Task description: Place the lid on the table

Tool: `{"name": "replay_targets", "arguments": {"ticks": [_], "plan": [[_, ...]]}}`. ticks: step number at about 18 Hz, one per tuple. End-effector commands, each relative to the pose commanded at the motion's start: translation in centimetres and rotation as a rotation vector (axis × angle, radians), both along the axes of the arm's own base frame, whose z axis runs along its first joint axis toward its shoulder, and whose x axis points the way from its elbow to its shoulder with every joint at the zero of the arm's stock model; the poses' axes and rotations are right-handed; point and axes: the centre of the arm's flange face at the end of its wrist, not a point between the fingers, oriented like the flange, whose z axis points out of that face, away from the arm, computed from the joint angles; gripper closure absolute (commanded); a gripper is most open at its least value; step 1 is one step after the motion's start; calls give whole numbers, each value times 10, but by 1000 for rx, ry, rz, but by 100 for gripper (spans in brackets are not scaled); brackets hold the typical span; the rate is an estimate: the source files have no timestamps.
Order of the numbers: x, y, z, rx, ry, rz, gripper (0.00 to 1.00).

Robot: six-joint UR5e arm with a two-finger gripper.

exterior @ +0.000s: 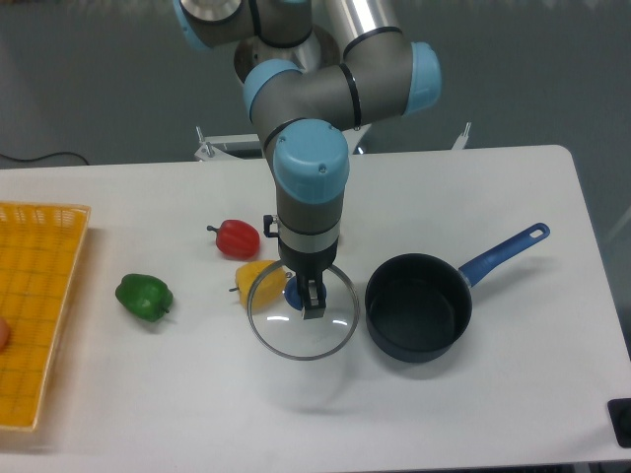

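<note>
The lid (302, 325) is a round glass disc with a thin silver rim and a small blue centre knob. My gripper (304, 296) is shut on the knob and holds the lid level, well above the white table (513, 187); a faint shadow lies on the table below it. The lid hangs just left of the dark blue saucepan (419, 305), which stands open with its long blue handle pointing back right. A yellow pepper (258, 279) lies partly behind the lid's back left edge.
A red pepper (236, 238) lies behind the yellow one. A green pepper (144, 297) lies further left. A yellow mesh basket (35, 315) stands at the table's left edge. The table's front edge runs well in front of the lid.
</note>
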Motion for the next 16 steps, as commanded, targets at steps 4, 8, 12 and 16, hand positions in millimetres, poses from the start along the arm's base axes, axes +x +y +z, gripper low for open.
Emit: {"name": "replay_targets", "arguments": {"ticks": [4, 8, 12, 16], "plan": [[0, 0, 0, -2, 0, 2, 41], [0, 1, -2, -3, -1, 14, 41], [8, 7, -4, -6, -3, 43, 41], [20, 19, -9, -12, -5, 94, 41]]}}
